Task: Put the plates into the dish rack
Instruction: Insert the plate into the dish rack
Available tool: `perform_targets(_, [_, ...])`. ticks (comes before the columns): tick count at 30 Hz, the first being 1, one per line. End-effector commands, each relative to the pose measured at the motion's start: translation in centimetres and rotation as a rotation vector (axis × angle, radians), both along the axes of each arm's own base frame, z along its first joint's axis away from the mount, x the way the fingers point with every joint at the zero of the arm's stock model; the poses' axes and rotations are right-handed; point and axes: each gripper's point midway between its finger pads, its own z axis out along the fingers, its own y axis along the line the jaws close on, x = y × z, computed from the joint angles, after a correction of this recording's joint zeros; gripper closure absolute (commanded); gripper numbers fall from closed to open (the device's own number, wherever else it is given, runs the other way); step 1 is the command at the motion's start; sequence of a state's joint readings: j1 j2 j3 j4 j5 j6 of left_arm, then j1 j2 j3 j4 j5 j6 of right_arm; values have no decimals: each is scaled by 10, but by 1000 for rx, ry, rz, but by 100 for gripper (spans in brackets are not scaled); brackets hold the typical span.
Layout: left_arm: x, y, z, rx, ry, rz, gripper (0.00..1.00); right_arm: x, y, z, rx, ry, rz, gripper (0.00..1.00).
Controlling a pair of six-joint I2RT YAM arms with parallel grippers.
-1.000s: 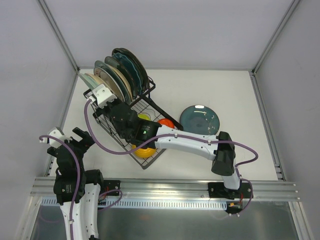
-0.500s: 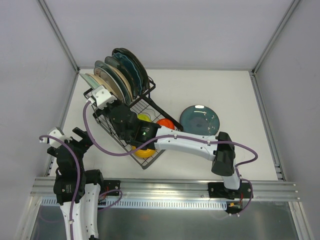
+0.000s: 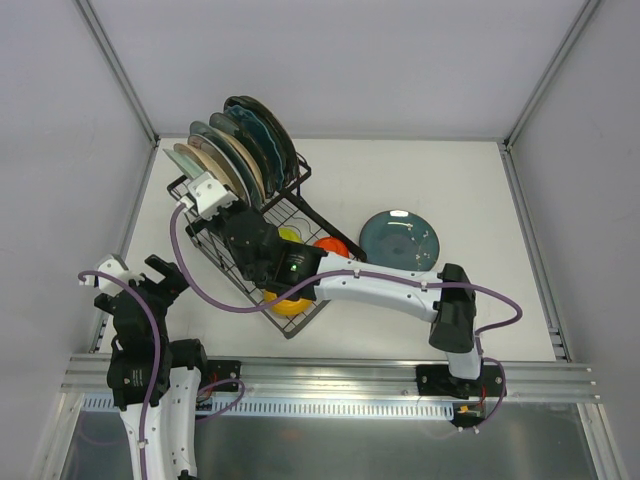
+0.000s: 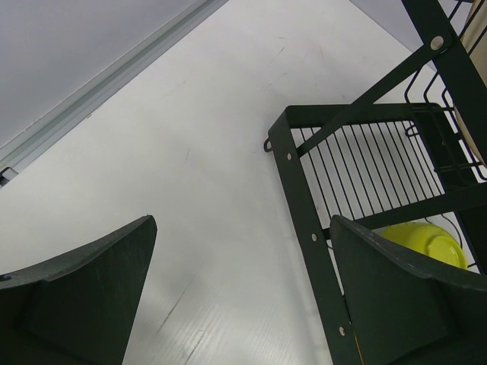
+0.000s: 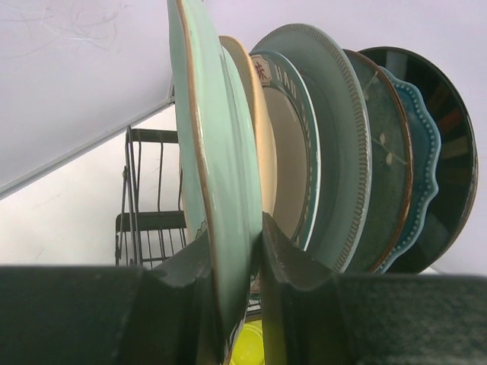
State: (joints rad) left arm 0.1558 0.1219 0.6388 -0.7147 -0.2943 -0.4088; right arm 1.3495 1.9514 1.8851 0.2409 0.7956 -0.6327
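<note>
Upper left of the overhead view: the right gripper [image 5: 232, 255] pinches the rim of a mint green plate [image 5: 217, 144], upright at the end of the dish rack's [image 3: 303, 318] row. Its lower edge is hidden; if it is not seated in a slot, letting go could topple it onto the neighbouring plates [image 5: 335, 152]. The left gripper [image 4: 240, 258] gapes empty, lower left.

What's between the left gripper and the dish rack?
Just bare white table. The left wrist view shows it between the left gripper and the rack.

Right arm [image 3: 370, 285] reaches far left, right tool [image 5: 232, 262] clamped; left tool [image 4: 242, 224] gapes wide.
</note>
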Motion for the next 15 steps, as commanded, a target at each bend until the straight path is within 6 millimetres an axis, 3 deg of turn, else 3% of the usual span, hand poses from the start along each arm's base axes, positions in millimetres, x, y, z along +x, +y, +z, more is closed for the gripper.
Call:
perform_targets(1, [5, -3, 7, -1, -45, -19, 1, 6, -63, 98, 206, -66, -86, 99])
perform_targets(10, [5, -3, 7, -2, -45, -20, 1, 8, -80, 109, 233, -49, -77, 99])
perform_targets(15, [5, -3, 7, -3, -45, -20, 1, -3, -79, 120, 250, -53, -30, 99])
